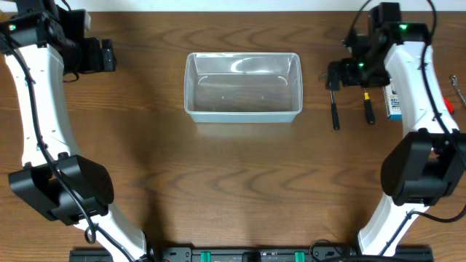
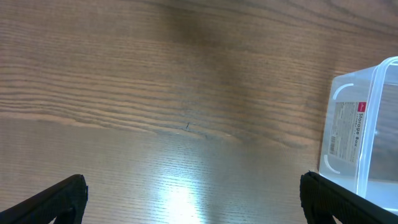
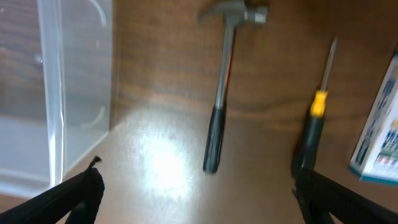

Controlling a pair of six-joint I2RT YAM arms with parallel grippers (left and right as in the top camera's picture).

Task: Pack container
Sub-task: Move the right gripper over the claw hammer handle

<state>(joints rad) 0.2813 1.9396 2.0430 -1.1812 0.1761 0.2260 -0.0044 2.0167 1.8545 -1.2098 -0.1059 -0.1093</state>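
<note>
Container (image 1: 243, 114): clear plastic rectangular tub, rounded corners, raised rim, white label on left end wall. Sits mid-table (image 1: 240, 182), toward far edge.
Left gripper (image 2: 194, 190): jaws wide apart, nothing held, over wood left of tub.
Right gripper (image 3: 198, 186): jaws wide apart, nothing held, above hammer (image 3: 219, 99) handle; screwdriver (image 3: 314, 124) just right.

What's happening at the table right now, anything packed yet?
Nothing is packed yet. The container sits empty in the middle of the table. The right hand, open, hovers over a hammer and a screwdriver lying beside a blue-and-white box on the right arm's side. The left hand, open and holding nothing, hangs over bare table on the other side.
</note>
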